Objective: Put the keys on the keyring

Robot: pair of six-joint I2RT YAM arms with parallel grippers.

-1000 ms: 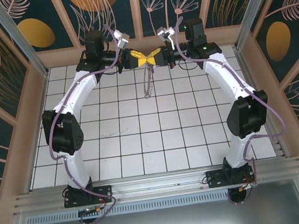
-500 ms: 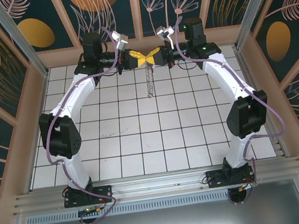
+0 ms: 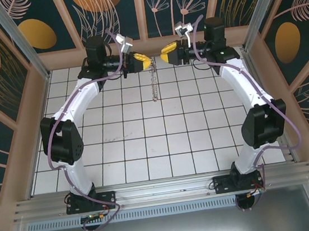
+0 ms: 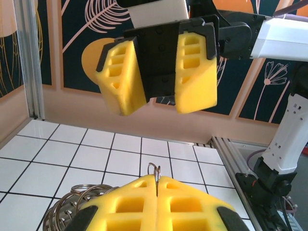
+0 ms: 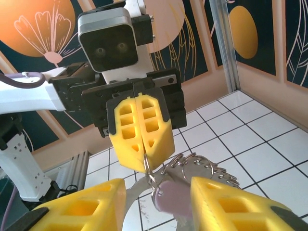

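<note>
Hanging down from the left claw (image 5: pixel 143 144) is the keyring (image 3: pixel 152 85), a bunch of thin silver loops that look like a little chain. From above, it dangles in the air over the far part of the white tiled table (image 3: pixel 147 144). The left claw is squeezed tight. Its two yellow pads (image 4: pixel 144 202) are pressed together, and a thin wire loop of the keyring pokes out from between them.

The right claw (image 4: pixel 161 103) faces the left claw, tip to tip, a little way apart. It is let go: its two yellow fingers (image 5: pixel 231 204) stand apart with a gap between them, and they hold nothing.

The key (image 5: pixel 171 198) has a pale purple head. In the right wrist view it hangs just under the wire loop that the left claw pinches, low down in the gap between the right claw's fingers. It is blurry there, so I cannot tell if it touches a finger, or if it is truly hooked on the loop. The rest of the silver loops hang just behind the key, to its right. Both claws are up high near the back wall (image 3: pixel 130 11), which has big flowers painted on it.
</note>
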